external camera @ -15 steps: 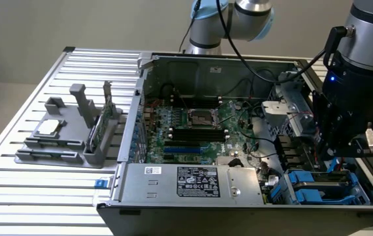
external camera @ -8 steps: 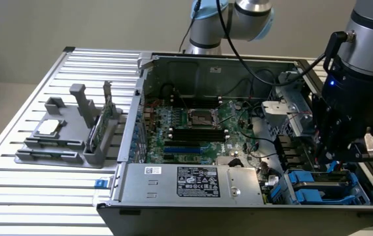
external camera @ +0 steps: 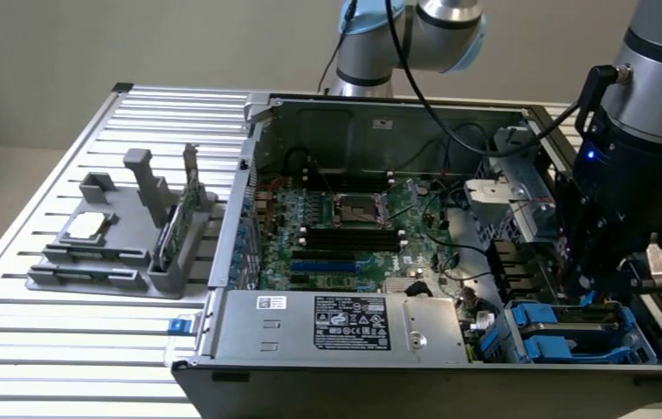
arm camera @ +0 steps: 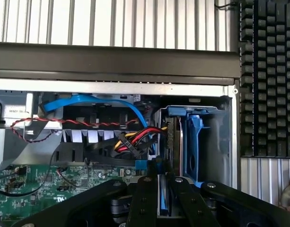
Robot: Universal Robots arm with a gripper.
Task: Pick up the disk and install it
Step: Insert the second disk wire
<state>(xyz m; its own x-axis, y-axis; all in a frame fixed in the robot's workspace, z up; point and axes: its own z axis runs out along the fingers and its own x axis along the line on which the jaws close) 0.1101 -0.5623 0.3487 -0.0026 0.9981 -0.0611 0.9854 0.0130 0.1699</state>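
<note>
Black gripper (arm camera: pixel 162 187) fingers pinched the blue-framed disk (arm camera: pixel 162 198) on edge, poised over the blue drive bay (arm camera: pixel 194 142) in the computer case's (external camera: pixel 307 336) corner. Installation appeared under way, and seating looked to demand straight alignment with the slot.

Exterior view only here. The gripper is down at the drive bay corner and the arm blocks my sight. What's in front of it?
Observer: From the wrist view, a blue carrier stands upright in the bay just beyond the gripper.
Operator: Any cables close to it?
Observer: A red, yellow and black cable bundle ends beside the bay. I can't tell if it touches the carrier.
Operator: Anything past the case wall?
Observer: A black keyboard lies on the slatted table just outside the case.
</note>
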